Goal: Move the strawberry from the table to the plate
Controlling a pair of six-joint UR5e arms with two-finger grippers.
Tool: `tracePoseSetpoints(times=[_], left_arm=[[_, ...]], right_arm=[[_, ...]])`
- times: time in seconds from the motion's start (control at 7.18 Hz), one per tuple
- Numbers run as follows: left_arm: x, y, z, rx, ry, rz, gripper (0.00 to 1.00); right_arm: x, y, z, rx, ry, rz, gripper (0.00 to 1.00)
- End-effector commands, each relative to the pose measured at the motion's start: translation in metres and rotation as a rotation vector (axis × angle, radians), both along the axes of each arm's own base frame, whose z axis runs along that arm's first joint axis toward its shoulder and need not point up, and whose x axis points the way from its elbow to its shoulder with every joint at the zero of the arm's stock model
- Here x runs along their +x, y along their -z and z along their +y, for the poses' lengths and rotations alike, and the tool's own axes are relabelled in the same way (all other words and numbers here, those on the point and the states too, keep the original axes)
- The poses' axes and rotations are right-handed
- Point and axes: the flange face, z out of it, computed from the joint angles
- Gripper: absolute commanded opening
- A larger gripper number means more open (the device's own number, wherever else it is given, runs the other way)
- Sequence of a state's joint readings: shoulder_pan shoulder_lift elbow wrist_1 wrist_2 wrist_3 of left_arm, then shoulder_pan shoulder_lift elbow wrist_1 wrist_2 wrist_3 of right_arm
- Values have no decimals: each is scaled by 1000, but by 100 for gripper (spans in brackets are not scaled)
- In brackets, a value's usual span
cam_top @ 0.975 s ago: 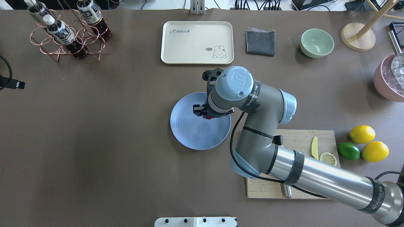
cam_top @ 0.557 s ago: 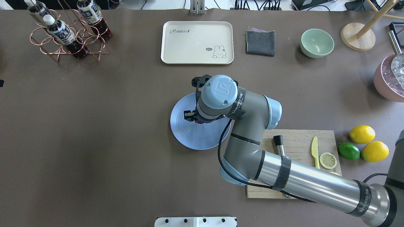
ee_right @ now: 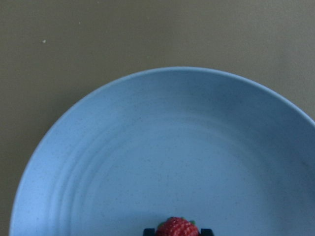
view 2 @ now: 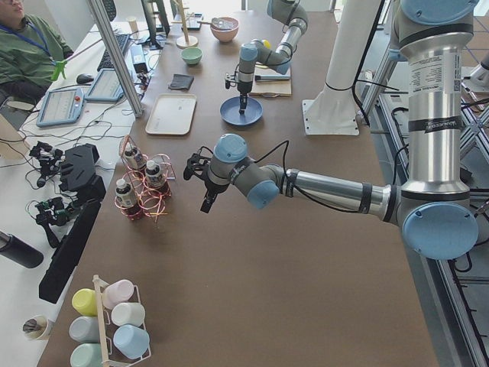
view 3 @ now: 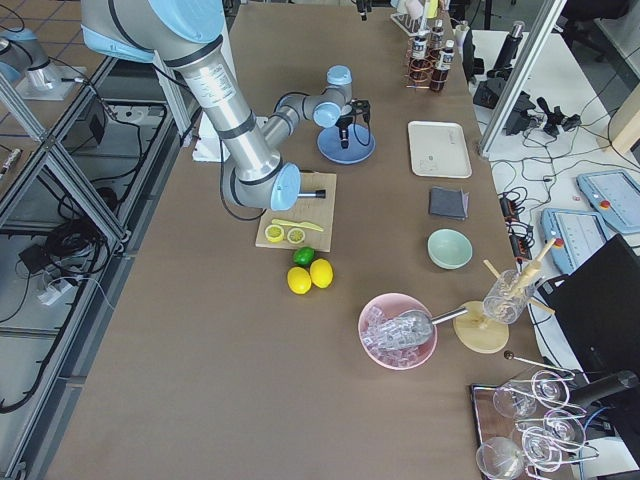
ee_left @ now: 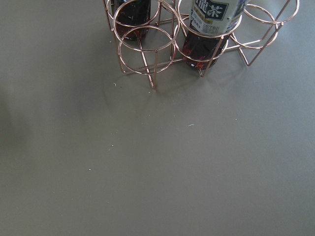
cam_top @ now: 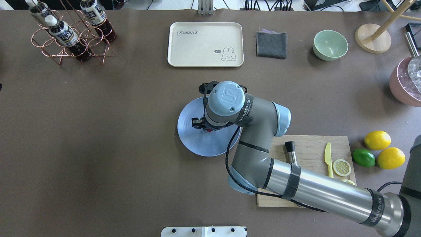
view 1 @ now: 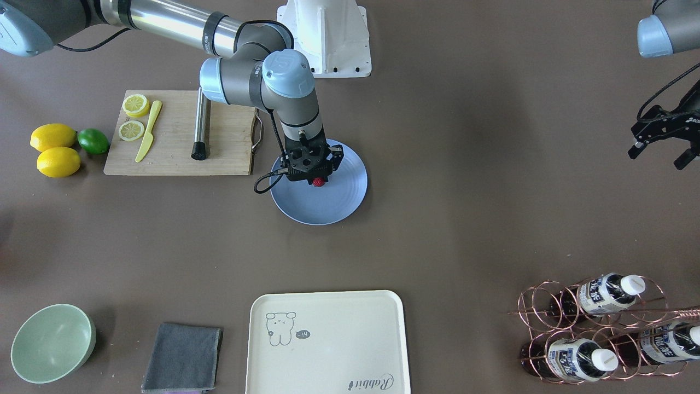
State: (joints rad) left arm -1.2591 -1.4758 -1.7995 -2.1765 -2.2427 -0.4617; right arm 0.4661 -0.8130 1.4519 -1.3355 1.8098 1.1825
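Observation:
The blue-lavender plate (cam_top: 197, 143) lies on the brown table (cam_top: 98, 131) near its middle. My right gripper (view 1: 316, 177) hangs just over the plate's inner area, shut on the small red strawberry (view 1: 317, 181). In the right wrist view the strawberry (ee_right: 177, 228) sits between two dark fingertips at the bottom edge, above the plate (ee_right: 172, 142). From overhead, only a sliver of the strawberry (cam_top: 208, 130) peeks out beneath the wrist. My left gripper (view 1: 658, 154) hovers far off near the bottle rack, fingers spread and empty.
A wooden cutting board (cam_top: 312, 146) with a yellow knife and lemon slices lies beside the plate, under my right arm. Two lemons (cam_top: 377, 140) and a lime sit beyond it. The cream tray (cam_top: 205, 44), grey cloth (cam_top: 271, 44), green bowl (cam_top: 330, 45) and bottle rack (cam_top: 70, 36) line the far edge.
My right arm has lowered the strawberry a little over the plate's middle, then nearly stopped. My left arm's tip has slipped out of the overhead view's left edge.

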Motion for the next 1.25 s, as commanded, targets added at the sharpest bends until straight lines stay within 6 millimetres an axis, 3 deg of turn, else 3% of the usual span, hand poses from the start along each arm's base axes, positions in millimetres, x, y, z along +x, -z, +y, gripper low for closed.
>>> tracePoseSetpoints(times=[0.0,0.14,0.42,0.56,0.84,1.11], left_arm=[[0,0,0,-1,0,0,98],[0,-1,1,-3,-1,0,98],[-16,-3,3,-3,-10,22,98],[-49,-16,1,-5,-3,40,98],[-79,-43,-3,38,-25,6,98],[-90,-57,-2,-24,-32,-19,98]], right_arm=[[3,5,-2,9,-23,-1,100],[23,21,-12,14,-40,-28,100],[79,59,-14,-25,-35,-19,100],[108,62,-24,-46,-44,-20,100],[184,11,-72,-94,-24,-5,100],[285,-72,-117,-20,31,63,100]])
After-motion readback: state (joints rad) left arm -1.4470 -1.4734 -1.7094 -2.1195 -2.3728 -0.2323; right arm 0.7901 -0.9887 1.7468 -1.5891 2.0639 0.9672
